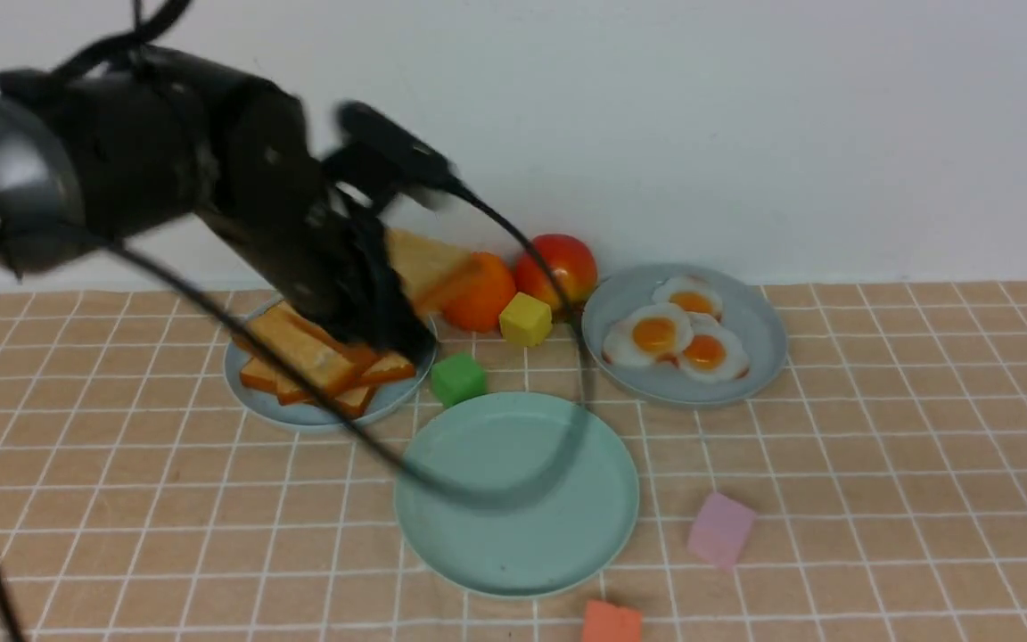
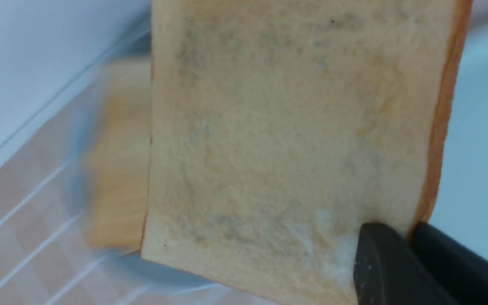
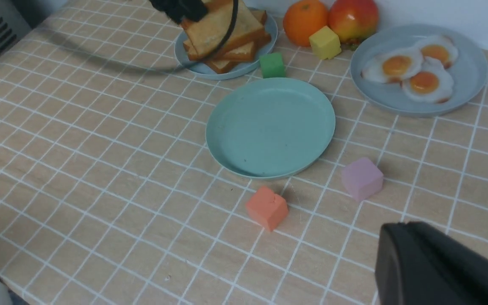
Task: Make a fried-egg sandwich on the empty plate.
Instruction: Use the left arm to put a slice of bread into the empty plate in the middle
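Toast slice (image 2: pixel 286 140): square, pale golden face, orange-brown crust; lifted and tilted, up beyond the far left edge of the green plate (image 1: pixel 522 535), above the toast pile (image 1: pixel 308 357).
Green plate: round, mint, low rim, flat on the checked cloth (image 1: pixel 906 464); my left arm's cable (image 1: pixel 371 446) crosses in front of it.
Left gripper (image 2: pixel 400 233): my two black fingers (image 2: pixel 379 267) pinch one corner of the toast slice, one on each face.
Right gripper (image 3: pixel 430 262): pressed together, holding nothing, over the cloth out past the pink cube (image 1: pixel 720 529) from the green plate.
Toast pile: several slices on a blue-grey plate (image 1: pixel 299 415), just beyond the green plate's far left.
Eggs (image 1: pixel 656 334): three fried eggs on a second blue-grey plate (image 1: pixel 745 357), just beyond the green plate's far right.
Fruit: orange (image 1: pixel 482 299) and apple (image 1: pixel 562 263), beyond the green plate's far edge, by the wall.
Cubes: green cube (image 1: pixel 458 378) just beside the green plate's far edge; yellow cube (image 1: pixel 525 318) farther back; pink cube near its right side; orange-red cube (image 1: pixel 612 622) near its front edge.
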